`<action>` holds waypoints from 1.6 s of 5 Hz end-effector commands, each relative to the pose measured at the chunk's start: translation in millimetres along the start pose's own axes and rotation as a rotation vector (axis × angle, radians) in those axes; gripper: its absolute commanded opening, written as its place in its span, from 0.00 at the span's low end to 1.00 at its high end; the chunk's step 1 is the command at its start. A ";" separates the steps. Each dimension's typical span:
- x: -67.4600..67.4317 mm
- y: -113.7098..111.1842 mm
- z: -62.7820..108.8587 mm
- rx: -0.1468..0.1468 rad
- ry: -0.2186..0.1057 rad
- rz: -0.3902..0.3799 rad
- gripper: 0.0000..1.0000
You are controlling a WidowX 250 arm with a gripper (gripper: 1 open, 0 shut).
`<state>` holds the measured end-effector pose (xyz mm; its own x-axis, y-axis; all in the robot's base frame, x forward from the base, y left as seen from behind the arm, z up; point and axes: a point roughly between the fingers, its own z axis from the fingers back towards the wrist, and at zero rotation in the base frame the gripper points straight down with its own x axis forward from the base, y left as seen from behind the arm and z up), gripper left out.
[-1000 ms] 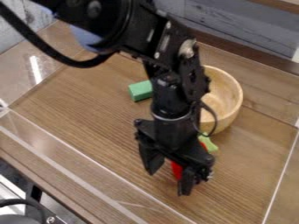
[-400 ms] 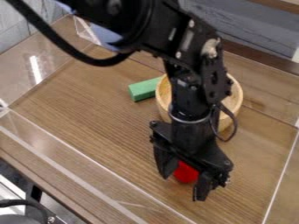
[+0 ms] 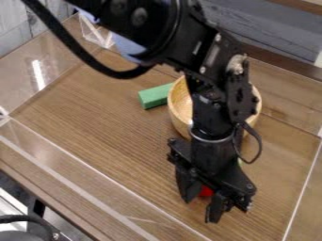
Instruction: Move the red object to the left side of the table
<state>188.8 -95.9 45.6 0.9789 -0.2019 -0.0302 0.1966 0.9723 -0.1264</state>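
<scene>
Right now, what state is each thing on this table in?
red toy fruit: on the table between the fingers, mostly hidden, not visibly lifted
gripper: pointing down, fingers either side of the fruit; grip cannot be told
wooden bowl: upright, partly hidden behind the arm
green block: lying flat beside the bowl

A small red object [image 3: 202, 193] lies low on the brown wood-grain table [image 3: 101, 141].
</scene>
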 end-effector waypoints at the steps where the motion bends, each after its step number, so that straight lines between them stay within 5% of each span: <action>1: 7.5 4.6 36.1 -0.001 -0.082 -0.051 0.00; 2: 3.0 23.8 76.9 0.014 -0.139 -0.060 0.00; 3: -3.1 49.0 101.6 0.043 -0.197 0.047 0.00; 4: -7.9 52.0 84.9 0.040 -0.183 0.082 1.00; 6: -2.4 24.7 61.8 0.031 -0.155 0.049 1.00; 8: -1.7 37.2 24.9 0.026 -0.147 0.161 1.00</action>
<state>190.2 -56.3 61.0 0.9969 -0.0332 0.0716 0.0403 0.9941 -0.1004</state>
